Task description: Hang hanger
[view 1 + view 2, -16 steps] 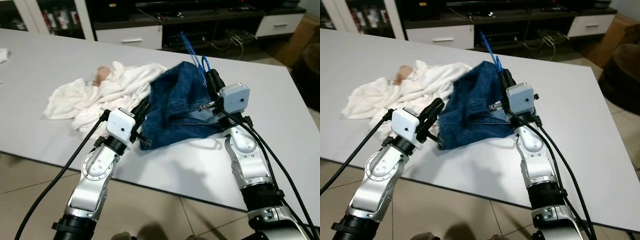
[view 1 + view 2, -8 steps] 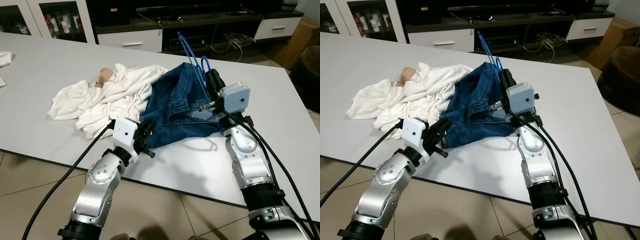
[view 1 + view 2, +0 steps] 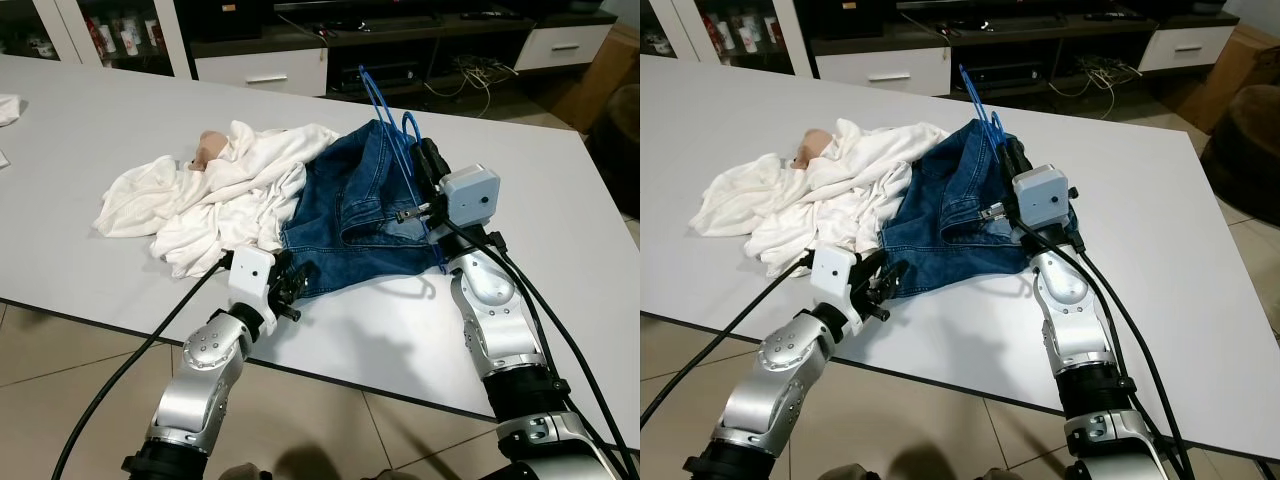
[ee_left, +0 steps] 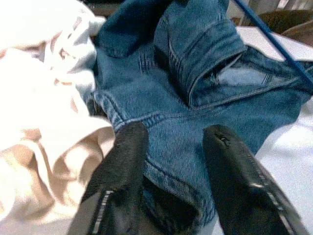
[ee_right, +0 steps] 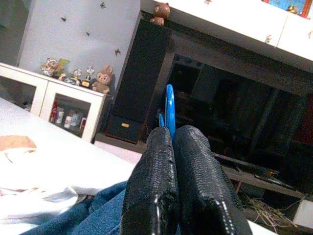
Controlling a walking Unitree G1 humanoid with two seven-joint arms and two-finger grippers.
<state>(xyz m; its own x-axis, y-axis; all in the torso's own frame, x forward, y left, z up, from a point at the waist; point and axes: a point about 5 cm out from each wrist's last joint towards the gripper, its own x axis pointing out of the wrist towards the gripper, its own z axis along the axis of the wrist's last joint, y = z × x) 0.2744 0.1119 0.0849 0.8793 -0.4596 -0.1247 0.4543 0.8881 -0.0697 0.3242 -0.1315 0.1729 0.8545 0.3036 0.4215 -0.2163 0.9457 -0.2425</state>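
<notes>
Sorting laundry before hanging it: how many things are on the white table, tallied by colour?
White: at least 2, a crumpled white cloth pile and a small white cloth at the table's far left edge; whether the pile is a single garment cannot be told
Blue: 2, the blue denim jeans and the thin blue wire hanger pinched in the right gripper
Total: at least 4

The open left gripper is at the jeans' near edge.
</notes>
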